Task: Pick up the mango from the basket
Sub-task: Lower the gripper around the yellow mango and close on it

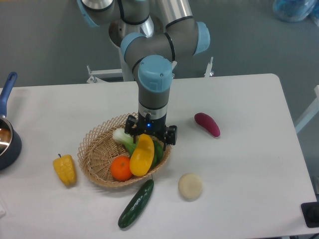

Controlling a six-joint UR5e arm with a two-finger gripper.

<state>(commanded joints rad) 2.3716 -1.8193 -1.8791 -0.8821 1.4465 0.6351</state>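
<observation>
The mango (141, 155) lies in the basket (94, 144), tilted, its upper end toward 12 o'clock and partly covered by the gripper (149, 141). At its 8 o'clock, touching it, sits a round orange (121, 168). A green vegetable with a white stalk (123, 137) shows at its 10 o'clock, mostly hidden behind the mango and the gripper body; more green peeks out at the mango's 3 o'clock.

The gripper hangs directly over the mango's top end. Its fingers point down and away from the camera, and they stand wide open, not closed on the fruit.

On the table (249, 164), outside the basket: a yellow bell pepper (65, 169) at 9 o'clock, a cucumber (136, 203) at 6 o'clock, a pale round item (190, 185) at 4 o'clock, and a purple eggplant (207, 124) at 2 o'clock. A blue-handled pot (7, 134) is cut off at the left edge.
</observation>
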